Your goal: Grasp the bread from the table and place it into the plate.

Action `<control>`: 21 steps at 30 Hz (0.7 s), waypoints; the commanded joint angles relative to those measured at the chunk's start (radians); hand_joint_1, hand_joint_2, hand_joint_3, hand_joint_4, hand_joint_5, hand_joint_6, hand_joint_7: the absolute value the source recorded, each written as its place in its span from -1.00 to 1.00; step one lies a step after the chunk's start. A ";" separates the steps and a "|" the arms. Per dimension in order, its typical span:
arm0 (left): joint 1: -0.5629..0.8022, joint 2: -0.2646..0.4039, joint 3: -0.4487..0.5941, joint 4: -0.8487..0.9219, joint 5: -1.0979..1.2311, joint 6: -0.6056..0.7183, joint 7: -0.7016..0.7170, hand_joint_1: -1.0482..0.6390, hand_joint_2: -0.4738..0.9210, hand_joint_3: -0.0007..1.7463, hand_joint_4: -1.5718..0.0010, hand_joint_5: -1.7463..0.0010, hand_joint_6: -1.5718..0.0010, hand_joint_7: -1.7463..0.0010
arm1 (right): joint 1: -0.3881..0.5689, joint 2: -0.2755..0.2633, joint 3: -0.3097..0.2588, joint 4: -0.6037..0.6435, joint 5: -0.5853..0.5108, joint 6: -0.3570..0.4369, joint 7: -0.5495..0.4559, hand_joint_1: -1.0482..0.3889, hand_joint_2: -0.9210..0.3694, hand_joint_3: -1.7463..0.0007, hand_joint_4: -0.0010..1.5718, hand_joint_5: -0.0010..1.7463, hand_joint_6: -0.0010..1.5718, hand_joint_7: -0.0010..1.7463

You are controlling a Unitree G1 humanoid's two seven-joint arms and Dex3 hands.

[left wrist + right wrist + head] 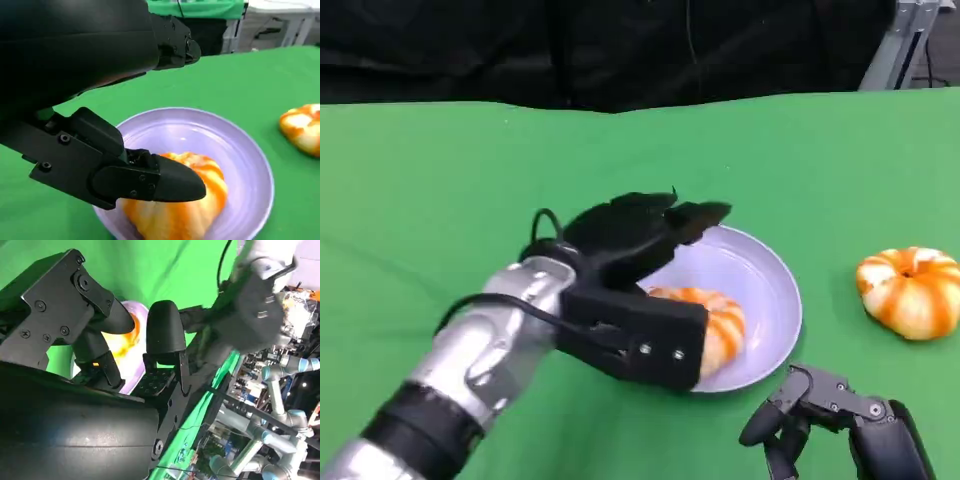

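Observation:
An orange-and-white striped bread (722,322) (185,215) lies in the pale lilac plate (745,265) (200,132), on the plate's near-left side. My left hand (630,270) (100,75) hovers over it. Its thumb is held above the bread, while the fingers (175,45) stretch out well above the plate and apart from the bread. My right hand (820,405) (100,390) hangs by the table's near edge, right of the plate, with nothing in it. The right wrist view catches the bread (122,340) and plate rim (136,310) past its fingers.
A second striped bread (910,292) (302,127) lies on the green cloth (440,200) to the right of the plate. The cloth ends at a dark backdrop along the far edge.

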 commanded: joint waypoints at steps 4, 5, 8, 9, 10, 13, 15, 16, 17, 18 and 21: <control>0.152 0.096 0.127 -0.236 -0.178 0.026 -0.128 -0.68 1.00 -0.60 0.89 0.94 0.84 0.94 | 0.002 -0.010 -0.011 0.002 0.003 -0.014 -0.008 0.45 -0.01 -0.57 0.07 0.89 0.09 0.45; 0.169 0.099 0.140 -0.255 -0.198 0.028 -0.135 -0.65 1.00 -0.60 0.86 0.92 0.82 0.93 | 0.002 -0.011 -0.011 0.002 0.003 -0.015 -0.008 0.45 -0.01 -0.57 0.07 0.89 0.09 0.45; 0.262 0.110 0.203 -0.326 -0.271 0.013 -0.118 -0.58 1.00 -0.59 0.78 0.87 0.75 0.91 | 0.003 -0.008 -0.011 0.001 0.008 -0.009 -0.007 0.44 -0.01 -0.57 0.07 0.89 0.09 0.45; 0.294 0.111 0.226 -0.348 -0.292 0.003 -0.105 -0.53 1.00 -0.60 0.67 0.82 0.69 0.89 | 0.004 -0.007 -0.011 0.000 0.009 -0.006 -0.007 0.44 0.00 -0.57 0.08 0.90 0.09 0.45; 0.335 0.102 0.258 -0.374 -0.318 -0.003 -0.081 -0.49 1.00 -0.61 0.61 0.78 0.64 0.87 | 0.005 -0.006 -0.011 -0.002 0.009 -0.005 -0.007 0.44 0.00 -0.57 0.08 0.91 0.09 0.45; 0.379 0.087 0.292 -0.405 -0.344 -0.006 -0.054 -0.40 1.00 -0.66 0.48 0.70 0.54 0.85 | 0.007 -0.007 -0.010 -0.004 0.008 -0.006 -0.006 0.44 -0.01 -0.57 0.08 0.92 0.09 0.45; 0.458 0.063 0.356 -0.444 -0.433 -0.033 -0.027 -0.31 1.00 -0.67 0.41 0.57 0.42 0.82 | 0.008 -0.007 -0.009 -0.005 0.012 -0.007 -0.004 0.44 -0.01 -0.58 0.08 0.92 0.09 0.45; 0.500 0.052 0.387 -0.461 -0.474 -0.055 -0.012 -0.22 1.00 -0.70 0.38 0.29 0.26 0.80 | 0.010 -0.007 -0.008 -0.007 0.012 -0.004 -0.003 0.44 -0.02 -0.57 0.07 0.92 0.08 0.45; 0.532 0.042 0.411 -0.476 -0.510 -0.072 -0.003 -0.17 1.00 -0.72 0.35 0.17 0.17 0.78 | 0.011 -0.006 -0.006 -0.009 0.015 -0.001 -0.002 0.44 -0.02 -0.57 0.07 0.92 0.08 0.45; 0.548 0.037 0.422 -0.482 -0.527 -0.082 0.001 -0.13 1.00 -0.73 0.30 0.08 0.09 0.76 | 0.012 -0.005 -0.005 -0.010 0.017 0.001 0.000 0.44 -0.02 -0.58 0.07 0.92 0.08 0.45; 0.608 0.017 0.457 -0.504 -0.596 -0.125 0.004 -0.04 1.00 -0.71 0.15 -0.05 -0.06 0.70 | 0.012 -0.005 -0.004 -0.010 0.013 -0.002 -0.002 0.44 -0.02 -0.57 0.05 0.91 0.08 0.45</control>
